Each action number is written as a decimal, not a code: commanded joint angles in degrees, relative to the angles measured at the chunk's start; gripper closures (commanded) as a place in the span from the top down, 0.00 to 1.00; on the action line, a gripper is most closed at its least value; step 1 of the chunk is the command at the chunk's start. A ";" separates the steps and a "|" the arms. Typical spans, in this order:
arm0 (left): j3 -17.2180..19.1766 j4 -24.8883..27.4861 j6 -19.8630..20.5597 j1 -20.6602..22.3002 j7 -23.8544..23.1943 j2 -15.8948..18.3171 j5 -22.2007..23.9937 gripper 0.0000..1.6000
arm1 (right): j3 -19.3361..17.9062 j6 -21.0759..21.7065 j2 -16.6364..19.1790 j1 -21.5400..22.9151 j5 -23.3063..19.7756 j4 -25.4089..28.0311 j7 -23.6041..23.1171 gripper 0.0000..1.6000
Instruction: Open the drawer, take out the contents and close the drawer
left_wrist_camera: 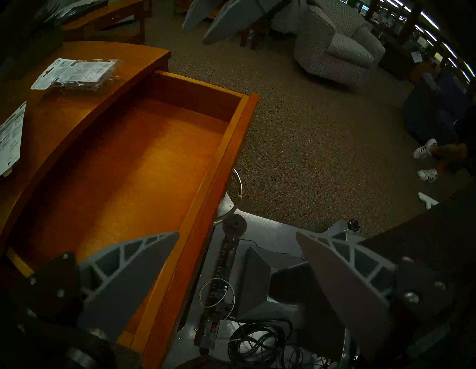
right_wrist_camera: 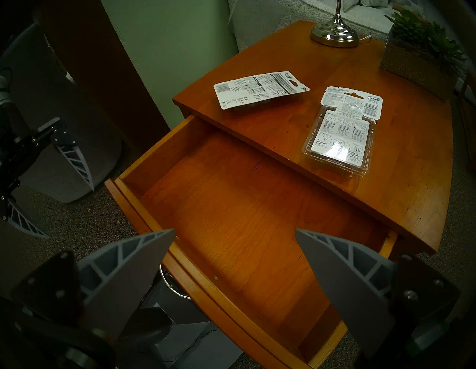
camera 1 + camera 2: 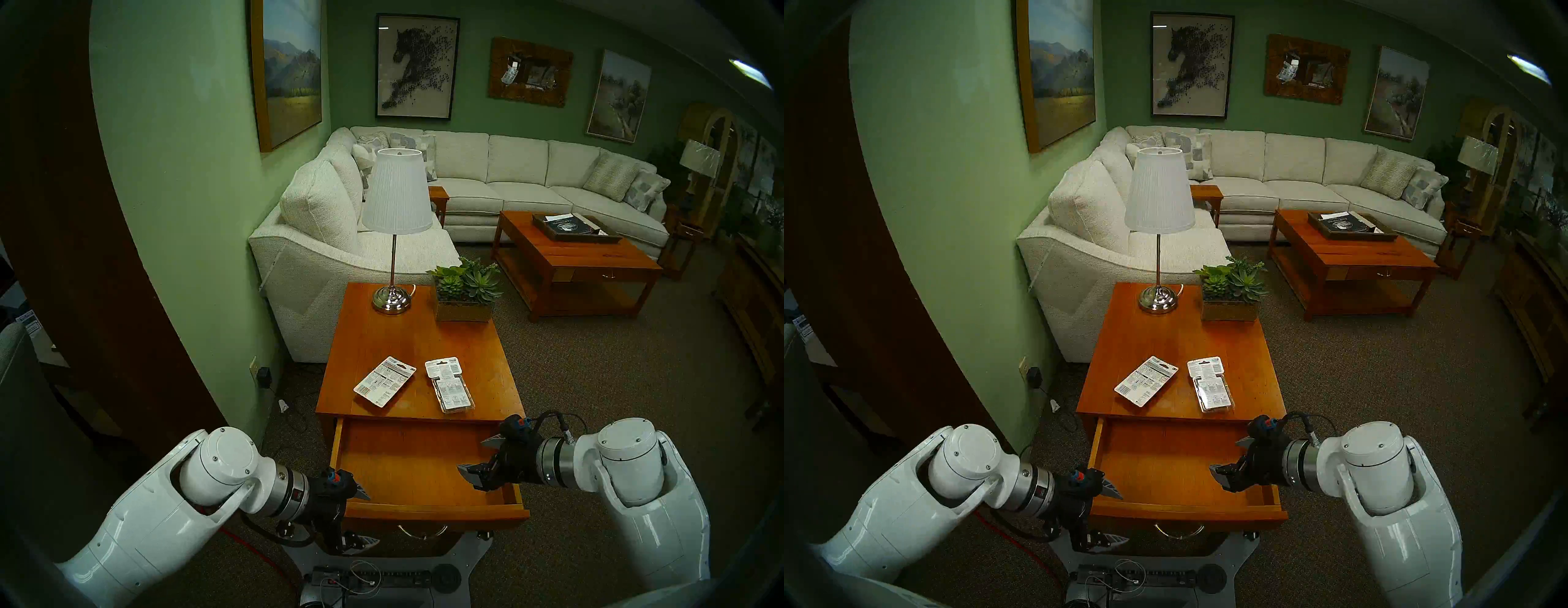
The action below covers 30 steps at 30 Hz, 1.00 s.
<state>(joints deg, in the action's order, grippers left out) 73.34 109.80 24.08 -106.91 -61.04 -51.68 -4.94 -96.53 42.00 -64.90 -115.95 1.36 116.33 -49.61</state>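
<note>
The orange-brown drawer (image 3: 407,458) stands pulled out and empty, its silver bail handle (image 3: 422,533) at the front. The white printed card (image 3: 384,381) and the clear blister pack (image 3: 449,384) lie side by side on the side table's top (image 3: 424,339). My left gripper (image 3: 362,518) is open and empty, its fingers straddling the drawer's front left corner, one above the rim and one below. My right gripper (image 3: 477,456) is open and empty over the drawer's right side. The right wrist view shows the bare drawer floor (image 2: 244,206), the card (image 2: 260,92) and the pack (image 2: 342,134).
A lamp (image 3: 394,237) and a succulent planter (image 3: 464,293) stand at the table's far end. A white couch (image 3: 322,220) is on the left, a coffee table (image 3: 572,263) beyond. My base with power strip and cables (image 3: 382,579) sits under the drawer front. A person's shoes (image 1: 426,159) are on the carpet.
</note>
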 commanded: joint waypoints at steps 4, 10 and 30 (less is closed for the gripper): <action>4.98 9.38 1.41 -7.77 7.71 1.48 -2.20 1.00 | -0.16 0.19 -0.09 0.92 0.01 1.74 0.28 1.00; 5.61 10.81 2.06 -9.54 9.68 1.34 -2.77 1.00 | -0.14 0.28 -0.08 0.91 -0.01 1.80 0.37 1.00; 0.31 3.60 3.22 -8.78 10.66 0.06 -5.07 1.00 | -0.08 0.33 0.01 0.89 -0.15 1.83 0.55 1.00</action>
<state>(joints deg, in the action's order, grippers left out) 74.98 115.18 26.53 -117.14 -51.83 -49.54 -9.04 -96.51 42.18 -64.87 -115.95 1.33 116.50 -49.06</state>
